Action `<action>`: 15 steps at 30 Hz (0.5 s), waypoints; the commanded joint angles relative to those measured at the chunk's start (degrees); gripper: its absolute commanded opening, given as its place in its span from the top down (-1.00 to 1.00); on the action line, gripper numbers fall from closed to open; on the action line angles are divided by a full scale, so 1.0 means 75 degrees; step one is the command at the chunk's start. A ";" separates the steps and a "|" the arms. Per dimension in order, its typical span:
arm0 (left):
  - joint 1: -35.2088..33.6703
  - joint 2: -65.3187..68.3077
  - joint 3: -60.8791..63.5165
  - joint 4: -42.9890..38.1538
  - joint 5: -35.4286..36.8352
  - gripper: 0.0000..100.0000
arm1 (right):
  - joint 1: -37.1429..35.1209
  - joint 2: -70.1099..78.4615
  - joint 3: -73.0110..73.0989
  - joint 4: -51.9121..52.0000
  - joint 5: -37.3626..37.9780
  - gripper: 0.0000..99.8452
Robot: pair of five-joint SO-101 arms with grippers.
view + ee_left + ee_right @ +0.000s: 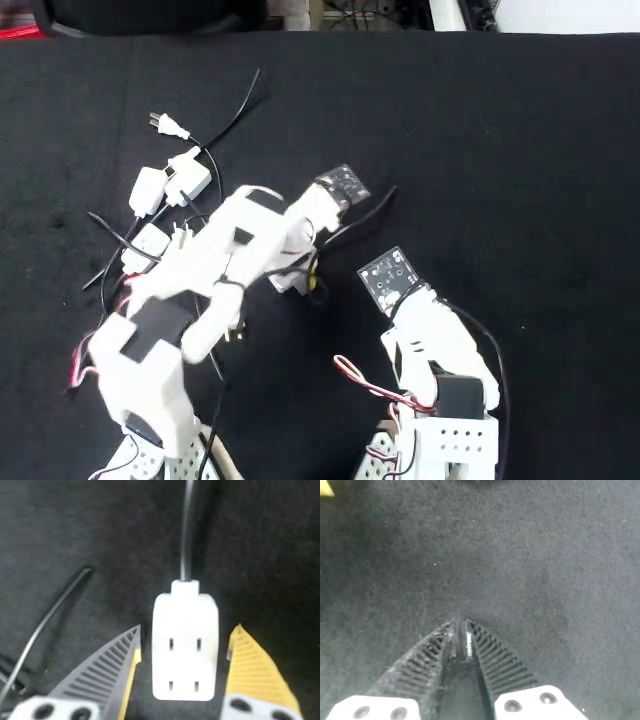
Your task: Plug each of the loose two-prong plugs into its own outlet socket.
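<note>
From above: finds a loose two-prong plug at the far left of the black bench, prongs aimed toward the far-left corner, long axis slanting along its own lead, just beyond a huddle of white blocks and black cords. Shows the left arm stretched from the near-left edge to mid-bench, well apart from that plug yet nearer it than the right arm at the near right. From the left wrist: catches the left claw spread wide, grey finger and yellow finger either side of a white outlet socket, seemingly touching neither flank. Sits flat on the bench, slots facing up at the camera, long axis running straight out from the wrist, cord leaving the far end. Looks squared up for a squeeze across the short width; probably needs no turn of the wrist first. From the right wrist: has the right claw pressed together, pinching nothing, over bare bench.
</note>
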 commanded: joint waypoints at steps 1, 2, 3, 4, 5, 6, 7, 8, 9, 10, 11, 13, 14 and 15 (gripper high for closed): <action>-0.0064 0.0504 -0.1084 0.0527 -0.0105 0.47 | 0.0094 -0.0475 -0.0135 -0.0035 0.0070 0.96; -0.0064 0.0527 -0.1131 0.0551 -0.0105 0.51 | 0.0094 -0.0475 -0.0135 -0.0035 0.0070 0.96; -0.0041 0.0527 -0.1143 0.0551 -0.0105 0.57 | 0.0094 -0.0475 -0.0135 -0.0035 0.0070 0.96; -0.0029 0.0527 -0.1166 0.0551 -0.0105 0.64 | 0.0094 -0.0475 -0.0147 -0.0035 0.0070 0.96; -0.0018 0.0527 -0.1213 0.0539 -0.0023 0.72 | 0.0094 -0.0475 -0.0147 -0.0035 0.0070 0.96; 0.0006 0.0516 -0.1260 0.0516 0.0152 0.79 | 0.0094 -0.0475 -0.0147 -0.0035 0.0070 0.96; 0.0018 0.0504 -0.1342 0.0457 0.0352 0.85 | 0.0094 -0.0475 -0.0147 -0.0035 0.0070 0.96; 0.0018 0.0504 -0.1424 0.0387 0.0598 0.87 | 0.0094 -0.0475 -0.0158 -0.0035 0.0070 0.96; 0.0029 0.0516 -0.1483 0.0305 0.0856 0.86 | 0.0094 -0.0475 -0.0158 -0.0035 0.0070 0.96; 0.0041 0.0516 -0.1530 0.0211 0.1067 0.85 | 0.0094 -0.0475 -0.0158 -0.0035 0.0070 0.96; 0.0041 0.0516 -0.1588 0.0141 0.1231 0.83 | 0.0094 -0.0475 -0.0158 -0.0035 0.0070 0.96; 0.0053 0.0563 -0.1741 0.0012 0.1430 0.82 | 0.0094 -0.0475 -0.0158 -0.0035 0.0070 0.96; 0.0041 0.0586 -0.1799 -0.0070 0.1489 0.82 | 0.0094 -0.0475 -0.0158 -0.0035 0.0070 0.96; 0.0029 0.0598 -0.1811 -0.0188 0.1559 0.81 | 0.0094 -0.0475 -0.0158 -0.0035 0.0070 0.96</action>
